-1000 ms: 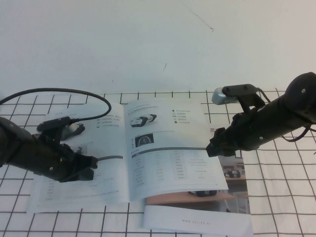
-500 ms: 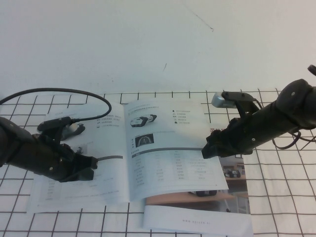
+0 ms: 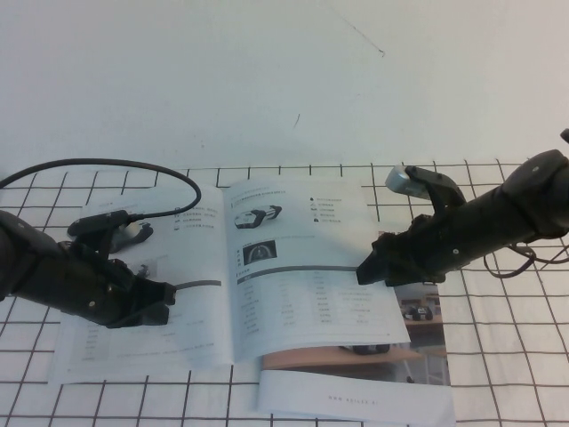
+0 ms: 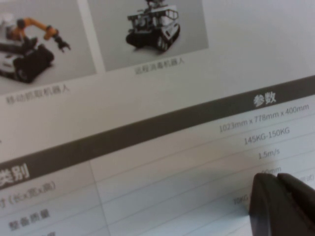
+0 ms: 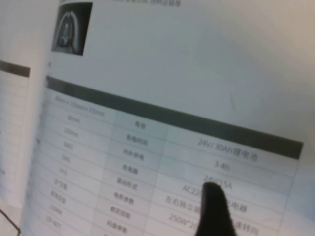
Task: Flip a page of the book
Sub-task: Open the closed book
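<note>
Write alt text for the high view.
An open book lies on a gridded table. The right gripper touches the outer edge of its right-hand page, while the left gripper rests on the left-hand page. A second booklet lies partly beneath.

One open book point(image 3: 227, 276) lies on the counter point(image 3: 498, 356), showing two facing sheets, the page point(image 3: 307, 267) at three o'clock of the spine. One more booklet point(image 3: 418, 329) sits under it at five o'clock. Two grippers: the left gripper point(image 3: 160, 302) at nine o'clock, the right gripper point(image 3: 369, 271) at three. One black cable point(image 3: 107, 165) loops at ten o'clock.
</note>
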Robot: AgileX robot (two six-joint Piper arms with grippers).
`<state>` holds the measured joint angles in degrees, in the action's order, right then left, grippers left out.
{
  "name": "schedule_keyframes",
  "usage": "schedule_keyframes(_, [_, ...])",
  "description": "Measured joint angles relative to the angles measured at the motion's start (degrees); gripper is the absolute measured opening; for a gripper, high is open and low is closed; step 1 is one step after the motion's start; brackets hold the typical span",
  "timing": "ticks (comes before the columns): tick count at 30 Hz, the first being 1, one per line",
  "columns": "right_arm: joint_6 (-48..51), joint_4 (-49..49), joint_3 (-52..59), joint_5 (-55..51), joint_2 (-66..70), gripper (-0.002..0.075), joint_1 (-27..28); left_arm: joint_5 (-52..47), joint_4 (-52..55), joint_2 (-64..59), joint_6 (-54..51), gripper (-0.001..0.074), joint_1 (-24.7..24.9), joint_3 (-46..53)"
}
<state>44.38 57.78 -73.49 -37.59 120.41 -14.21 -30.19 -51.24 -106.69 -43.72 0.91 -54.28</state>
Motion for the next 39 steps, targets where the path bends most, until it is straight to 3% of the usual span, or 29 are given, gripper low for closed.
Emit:
schedule_keyframes(6, [1.54,2.0,-0.21,-0.36,0.5,0.0434,0.0,0.0,0.0,0.0,0.0,-0.0003,0.0,0.0])
schedule_keyframes(15, [11.18,15.08,-0.21,-4.53,1.15,0.0435,0.0,0.0,0.0,0.0,0.0,-0.0003,0.0,0.0])
schedule_keyframes(21, [15.61,17.89,-0.21,-6.49,1.26,0.0435,0.0,0.0,0.0,0.0,0.0,-0.0003,0.0,0.0])
schedule_keyframes(24, [14.75,14.38,-0.21,-4.52,1.15,0.0435,0.0,0.0,0.0,0.0,0.0,-0.0003,0.0,0.0])
schedule_keyframes(31, [5.67,-5.27,-0.21,0.17,-4.42,0.0435,0.0,0.0,0.14,0.0,-0.05,-0.0003,0.0,0.0])
schedule_keyframes(39, [2.04,-8.94,-0.21,0.71,-4.7,0.0435,-0.1,0.0,0.14,0.0,-0.14,-0.0003,0.0,0.0])
